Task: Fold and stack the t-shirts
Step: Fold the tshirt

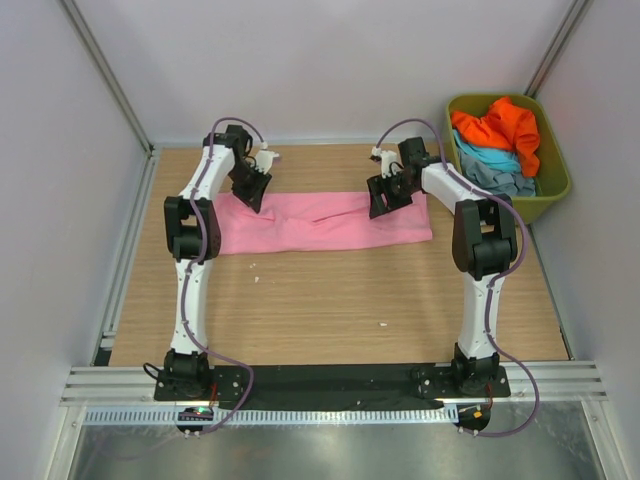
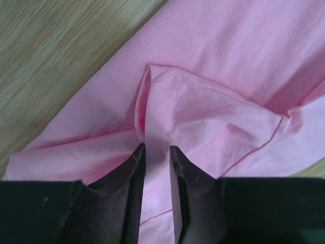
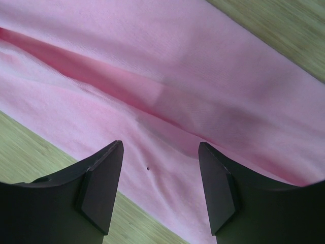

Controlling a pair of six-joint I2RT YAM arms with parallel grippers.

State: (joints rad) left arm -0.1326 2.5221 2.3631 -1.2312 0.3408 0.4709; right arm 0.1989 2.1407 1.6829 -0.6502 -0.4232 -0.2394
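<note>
A pink t-shirt (image 1: pixel 320 222) lies folded into a long strip across the far half of the table. At its left end my left gripper (image 1: pixel 252 195) has its jaws drawn narrow, and a raised ridge of the pink t-shirt (image 2: pixel 213 76) lies between its fingertips (image 2: pixel 157 148). My right gripper (image 1: pixel 385 200) hovers over the strip's right end. Its fingers stand wide apart above flat pink cloth (image 3: pixel 167 66) with nothing held between them (image 3: pixel 161 147). An orange t-shirt (image 1: pixel 500 125), a light blue one (image 1: pixel 485 157) and a grey-blue one (image 1: pixel 505 178) sit crumpled in the tub.
An olive-green plastic tub (image 1: pixel 555 160) stands at the far right, on the wooden table (image 1: pixel 330 300). Grey walls close in the left, back and right. The arm bases sit on a black strip at the near edge.
</note>
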